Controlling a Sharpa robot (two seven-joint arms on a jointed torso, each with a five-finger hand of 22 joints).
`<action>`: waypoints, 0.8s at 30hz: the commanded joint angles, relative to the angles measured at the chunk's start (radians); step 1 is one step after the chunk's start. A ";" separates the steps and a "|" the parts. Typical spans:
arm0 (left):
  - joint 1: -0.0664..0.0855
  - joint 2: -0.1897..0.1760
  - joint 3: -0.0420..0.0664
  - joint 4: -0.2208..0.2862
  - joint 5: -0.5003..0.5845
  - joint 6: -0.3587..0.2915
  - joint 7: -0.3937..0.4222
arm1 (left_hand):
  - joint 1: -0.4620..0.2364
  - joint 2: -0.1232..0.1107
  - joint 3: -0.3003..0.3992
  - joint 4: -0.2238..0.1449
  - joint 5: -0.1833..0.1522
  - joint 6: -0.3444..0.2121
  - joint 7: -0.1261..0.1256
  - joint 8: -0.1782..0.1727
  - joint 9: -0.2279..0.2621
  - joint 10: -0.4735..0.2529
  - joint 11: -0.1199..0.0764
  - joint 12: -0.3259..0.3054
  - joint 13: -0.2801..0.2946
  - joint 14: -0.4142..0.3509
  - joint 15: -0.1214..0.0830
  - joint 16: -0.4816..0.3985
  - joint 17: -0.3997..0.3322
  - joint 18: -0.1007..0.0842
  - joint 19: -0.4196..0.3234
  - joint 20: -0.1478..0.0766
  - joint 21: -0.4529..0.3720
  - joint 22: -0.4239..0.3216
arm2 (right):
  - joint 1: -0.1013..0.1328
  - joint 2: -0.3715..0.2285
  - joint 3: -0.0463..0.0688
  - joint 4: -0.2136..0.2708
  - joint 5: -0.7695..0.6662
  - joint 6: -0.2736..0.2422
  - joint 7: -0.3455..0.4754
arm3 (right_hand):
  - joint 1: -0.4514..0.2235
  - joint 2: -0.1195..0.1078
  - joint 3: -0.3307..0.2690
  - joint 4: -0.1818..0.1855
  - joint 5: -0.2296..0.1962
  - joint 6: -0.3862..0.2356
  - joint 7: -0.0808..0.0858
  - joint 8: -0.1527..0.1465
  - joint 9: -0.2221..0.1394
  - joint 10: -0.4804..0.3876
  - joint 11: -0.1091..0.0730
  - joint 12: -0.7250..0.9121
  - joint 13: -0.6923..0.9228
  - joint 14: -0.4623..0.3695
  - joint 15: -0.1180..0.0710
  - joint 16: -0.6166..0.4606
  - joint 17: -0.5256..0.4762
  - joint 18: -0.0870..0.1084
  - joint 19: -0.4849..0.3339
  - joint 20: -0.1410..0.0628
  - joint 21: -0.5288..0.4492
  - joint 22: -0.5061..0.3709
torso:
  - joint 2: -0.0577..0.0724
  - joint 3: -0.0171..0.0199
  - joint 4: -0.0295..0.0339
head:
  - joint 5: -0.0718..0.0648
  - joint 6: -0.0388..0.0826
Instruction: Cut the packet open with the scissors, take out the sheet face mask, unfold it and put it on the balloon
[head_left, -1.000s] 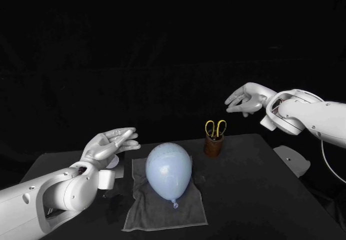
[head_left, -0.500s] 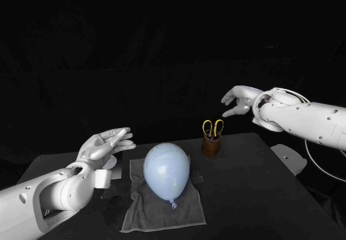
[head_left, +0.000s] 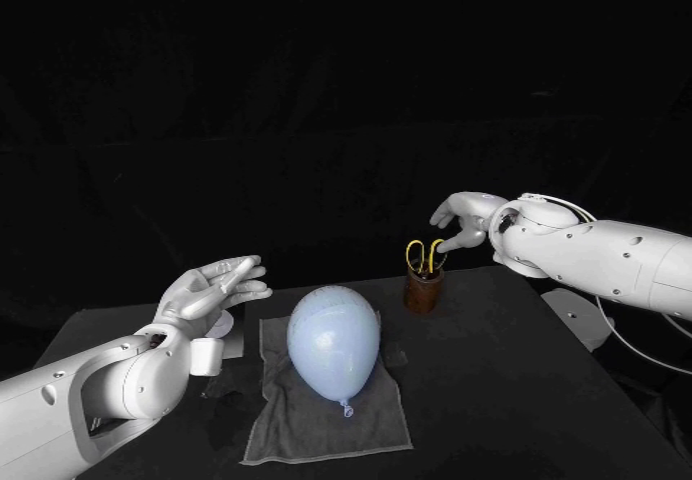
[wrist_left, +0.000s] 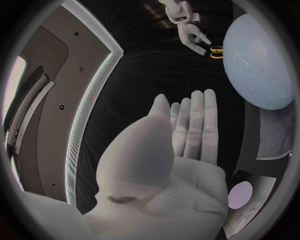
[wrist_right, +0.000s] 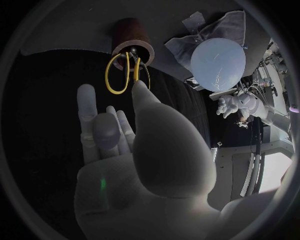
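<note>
Behind the balloon (head_left: 336, 340) and to its right, yellow-handled scissors (head_left: 427, 255) are stood blades-down in a brown cylindrical holder (head_left: 424, 293), the loops left upward so that they can be taken from above; nothing else is seen in it. The right hand (head_left: 469, 220) is held just over those loops, fingers loosely spread and nothing grasped, which is judged a reach for the scissors. The balloon is laid lengthwise on a grey towel (head_left: 325, 430), probably to stop it rolling. Left of the balloon the left hand (head_left: 216, 290) is raised, fingers straight, released and empty. A flat grey item with a round white disc on it is set between that arm and the towel. The packet cannot be made out
</note>
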 joint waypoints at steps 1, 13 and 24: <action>0.002 0.001 0.001 -0.002 0.006 0.015 0.001 | -0.010 0.003 -0.005 0.001 0.004 0.002 0.008 -0.005 -0.002 0.001 0.005 -0.003 0.001 -0.005 0.001 0.005 0.002 0.004 -0.001 0.006 0.005 0.002 | -0.003 0.003 0.000 -0.006 -0.028 0.043 -0.005 | 0.011 0.002 0.001 0.006 0.005 0.010 0.021 0.004 0.002 0.012 -0.001 0.004 0.001 -0.006 0.001 0.000 0.002 0.018 -0.001 0.001 -0.004 0.003 | 0.000 0.0015 -0.0016 | 0.008 -0.004; 0.003 -0.001 0.001 -0.004 0.006 0.005 -0.002 | -0.011 0.008 -0.005 0.001 0.004 0.003 0.009 -0.006 -0.001 0.002 0.005 -0.004 0.002 -0.005 0.001 0.008 0.005 0.004 -0.001 0.006 0.006 0.002 | -0.028 0.018 -0.001 -0.038 -0.019 0.047 -0.007 | 0.025 0.029 0.034 0.004 -0.005 0.032 0.019 0.015 0.010 0.046 -0.005 0.006 0.001 0.005 -0.003 0.022 0.024 0.012 0.026 -0.003 0.025 0.048 | 0.001 0.0014 -0.0010 | 0.013 -0.004; 0.005 -0.004 0.001 -0.002 0.006 0.000 -0.005 | -0.013 0.014 -0.006 0.002 0.004 0.003 0.010 -0.006 -0.002 0.002 0.005 -0.004 0.002 -0.006 0.001 0.010 0.009 0.004 -0.001 0.006 0.007 0.002 | -0.043 0.038 -0.001 -0.079 0.020 0.025 0.008 | 0.015 0.068 0.104 -0.008 -0.006 0.069 0.008 0.032 0.020 0.102 -0.016 0.009 0.001 0.027 -0.013 0.057 0.063 0.002 0.069 -0.013 0.076 0.124 | 0.002 0.0028 -0.0022 | 0.015 -0.007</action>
